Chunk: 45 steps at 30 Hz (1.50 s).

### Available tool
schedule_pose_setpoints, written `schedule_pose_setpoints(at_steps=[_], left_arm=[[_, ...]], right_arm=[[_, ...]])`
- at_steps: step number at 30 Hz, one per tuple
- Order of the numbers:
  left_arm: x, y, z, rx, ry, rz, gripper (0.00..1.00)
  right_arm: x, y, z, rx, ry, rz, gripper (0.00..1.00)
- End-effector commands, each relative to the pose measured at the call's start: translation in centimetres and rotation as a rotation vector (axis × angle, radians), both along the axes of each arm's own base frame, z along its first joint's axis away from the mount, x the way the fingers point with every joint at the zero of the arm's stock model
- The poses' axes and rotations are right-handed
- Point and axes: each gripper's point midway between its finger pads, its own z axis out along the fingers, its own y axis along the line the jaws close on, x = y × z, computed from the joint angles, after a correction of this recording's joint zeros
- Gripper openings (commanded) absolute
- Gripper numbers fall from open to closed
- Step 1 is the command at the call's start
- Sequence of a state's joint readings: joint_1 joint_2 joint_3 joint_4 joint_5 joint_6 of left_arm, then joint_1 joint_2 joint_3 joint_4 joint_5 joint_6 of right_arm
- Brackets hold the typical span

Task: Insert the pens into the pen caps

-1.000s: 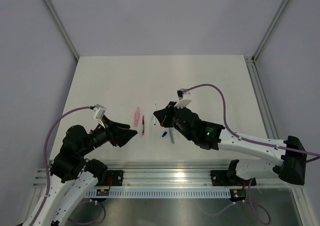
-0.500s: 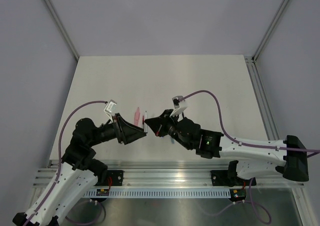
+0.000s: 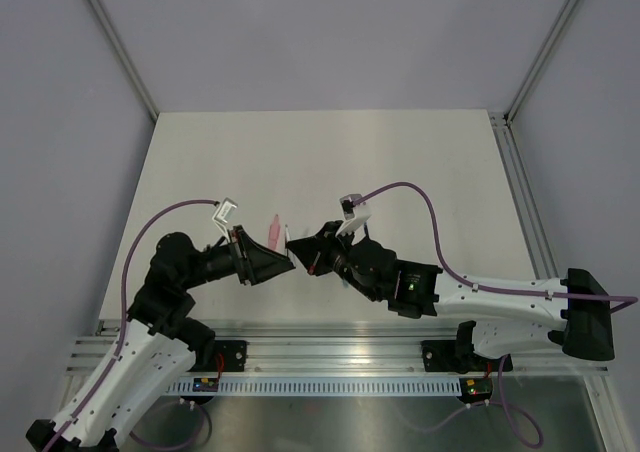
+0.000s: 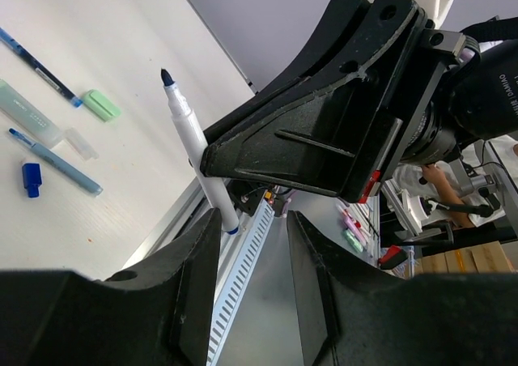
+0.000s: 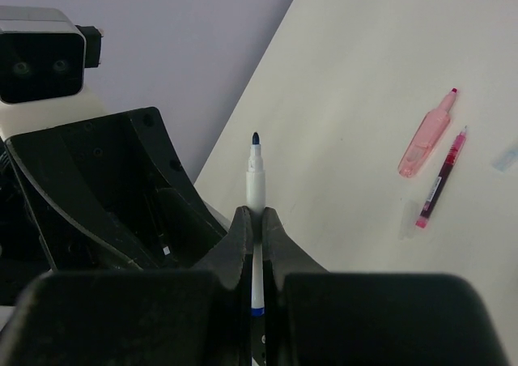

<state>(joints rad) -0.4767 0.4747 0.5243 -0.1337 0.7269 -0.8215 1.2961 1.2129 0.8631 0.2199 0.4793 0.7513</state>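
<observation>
Soft, even light leaves faint shadows on the bright table (image 3: 400,162). Wrist views blur the near fingers (image 4: 194,301); the white pen (image 5: 256,184) between the right jaws is sharp.

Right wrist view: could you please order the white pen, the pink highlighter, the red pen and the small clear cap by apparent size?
1. white pen, though it is nearest the camera.
2. pink highlighter and red pen, unranked: similar length, the highlighter thicker.
3. small clear cap.
</observation>
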Motion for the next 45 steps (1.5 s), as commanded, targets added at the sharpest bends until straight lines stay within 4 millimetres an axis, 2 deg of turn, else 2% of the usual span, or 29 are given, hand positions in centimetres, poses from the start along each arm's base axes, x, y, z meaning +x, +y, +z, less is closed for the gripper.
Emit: schedule_pose_setpoints(at_steps=[1,8,15,17,18,19,21,23,24,26,27,28,29,30,32,33,35,37,38,40,41,45], left_arm=[[0.3,-0.1,-0.5,0.014,-0.020,-0.003,0.41],[0.7,-0.1,-0.7,0.023,-0.029,0.016,0.46],[1.2,-0.1,0.0,0.007,-0.055,0.035,0.42],[1.2,-0.1,0.1,0.004,-0.058,0.036,0.31],[1.2,-0.1,0.2,0.003,-0.060,0.036,0.24],[1.2,-0.1,0.2,0.004,-0.060,0.034,0.13],[1.1,-0.1,0.1,0.006,-0.056,0.029,0.03],[1.1,-0.1,-0.2,0.020,-0.056,0.030,0.00],[1.1,0.0,0.0,0.025,-0.062,0.032,0.00],[1.4,0.4,-0.4,0.061,-0.063,0.063,0.00],[1.5,0.6,-0.6,0.078,-0.065,0.076,0.00],[1.8,1.1,-0.8,0.117,-0.074,0.107,0.00],[1.9,1.5,-0.7,0.132,-0.087,0.125,0.00],[2.0,1.8,-0.7,0.154,-0.093,0.142,0.00],[2.3,2.9,-0.6,0.211,-0.128,0.198,0.00],[2.6,3.8,-1.2,0.258,-0.120,0.244,0.00],[2.8,5.0,-0.1,0.296,-0.193,0.294,0.00],[3.0,6.6,0.0,0.345,-0.235,0.364,0.00],[2.9,6.9,0.4,0.349,-0.253,0.381,0.00],[2.9,7.5,0.2,0.364,-0.262,0.402,0.00],[2.9,7.5,-0.4,0.374,-0.251,0.402,0.00],[3.2,7.3,-1.7,0.373,-0.228,0.400,0.00]], right_arm=[[-0.6,0.5,3.0,0.108,-0.021,0.011,0.01],[-1.0,1.1,2.6,0.118,-0.008,0.021,0.01],[-1.2,1.5,2.1,0.105,-0.004,0.028,0.01],[-1.3,1.5,1.9,0.102,0.000,0.031,0.01],[-1.3,1.4,1.8,0.100,0.001,0.028,0.01],[-1.3,1.4,1.5,0.095,0.003,0.024,0.01],[-1.3,1.3,1.4,0.092,0.006,0.023,0.01],[-1.3,1.4,1.3,0.087,0.008,0.021,0.02],[-1.2,1.2,1.2,0.077,0.009,0.016,0.04],[-1.1,1.2,1.5,0.068,0.006,0.011,0.19],[-1.0,0.8,0.8,0.015,0.016,0.000,0.27],[-0.9,0.7,1.4,0.003,0.017,-0.006,0.35],[-1.0,0.1,-0.2,-0.082,0.039,-0.012,0.46],[-0.7,-0.2,0.3,-0.105,0.043,-0.034,0.48],[-0.7,-1.7,-1.3,-0.192,0.079,-0.060,0.50],[-0.8,-2.1,-2.0,-0.210,0.089,-0.065,0.50],[-1.1,-3.0,-2.9,-0.202,0.119,-0.078,0.50],[-1.2,-3.8,-5.3,-0.245,0.156,-0.094,0.49],[-1.3,-4.4,-7.5,-0.302,0.206,-0.117,0.48],[-1.2,-4.6,-9.5,-0.359,0.258,-0.139,0.45],[-1.3,-4.8,-11.9,-0.443,0.284,-0.150,0.44],[-0.8,-4.5,-14.6,-0.516,0.325,-0.173,0.46]])
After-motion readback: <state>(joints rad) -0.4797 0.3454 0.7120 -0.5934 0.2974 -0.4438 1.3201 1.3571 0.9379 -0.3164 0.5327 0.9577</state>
